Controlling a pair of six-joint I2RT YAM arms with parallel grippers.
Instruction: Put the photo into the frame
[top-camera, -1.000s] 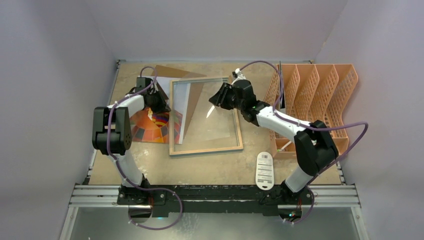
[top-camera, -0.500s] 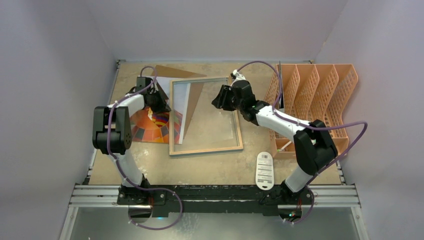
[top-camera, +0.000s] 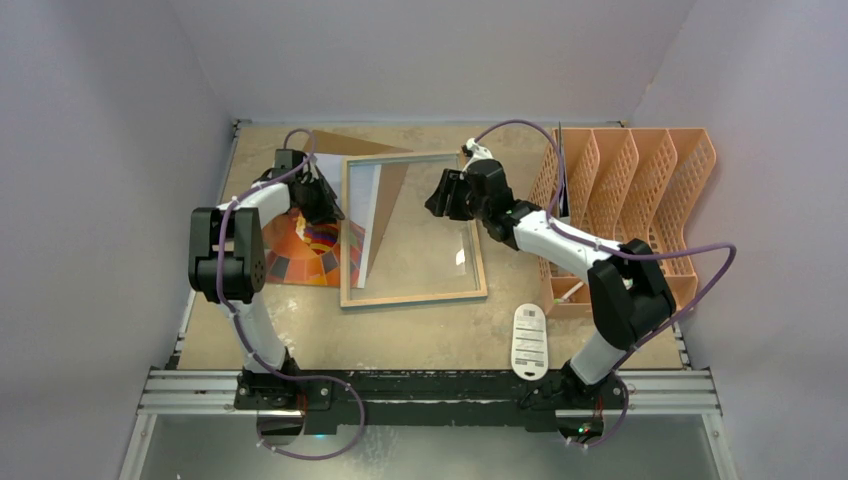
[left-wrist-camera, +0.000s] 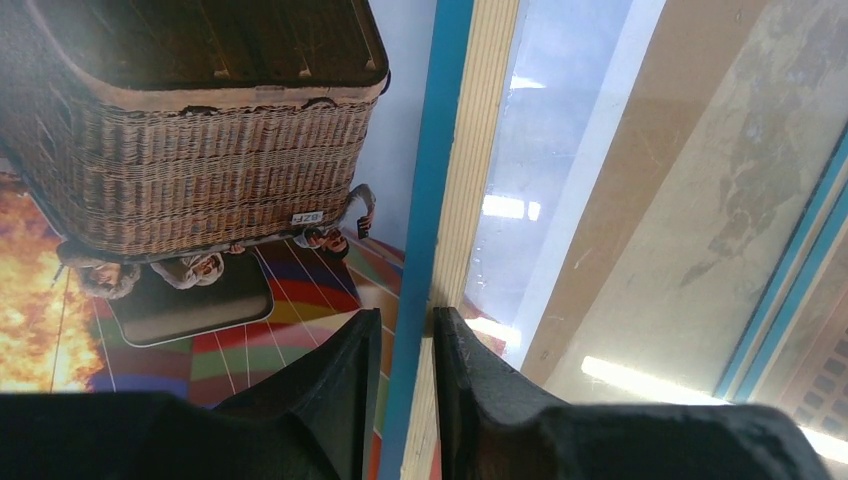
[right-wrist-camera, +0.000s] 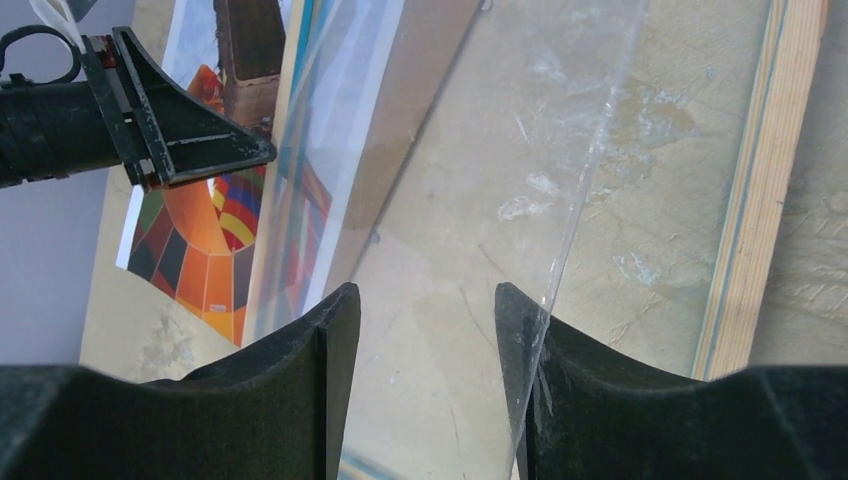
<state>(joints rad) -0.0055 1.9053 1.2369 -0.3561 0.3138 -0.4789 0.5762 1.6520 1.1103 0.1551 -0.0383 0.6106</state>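
1. The table (top-camera: 420, 335) is a worn tan board.
2. A photo (top-camera: 300, 255) lies face up at its left.
3. A frame (top-camera: 415, 297) lies mid-table, wood side up, its left rail over the photo's right part.
4. A brown backing board (top-camera: 345, 143) lies at the far side, partly under the frame.
5. An orange rack (top-camera: 650, 180) stands at the right.
6. A white remote (top-camera: 529, 341) lies near the front edge.

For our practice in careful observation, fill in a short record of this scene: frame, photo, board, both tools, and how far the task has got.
frame: mid-table, wood side up
photo: picture side up, left of the frame, its right edge under the frame's glass
board: brown, at the far side, partly under the frame
left tool: fingers either side of the frame's left rail; grip unclear
right tool: part open at the raised edge of the glass
rack: orange, at the right
task: photo not yet in the frame
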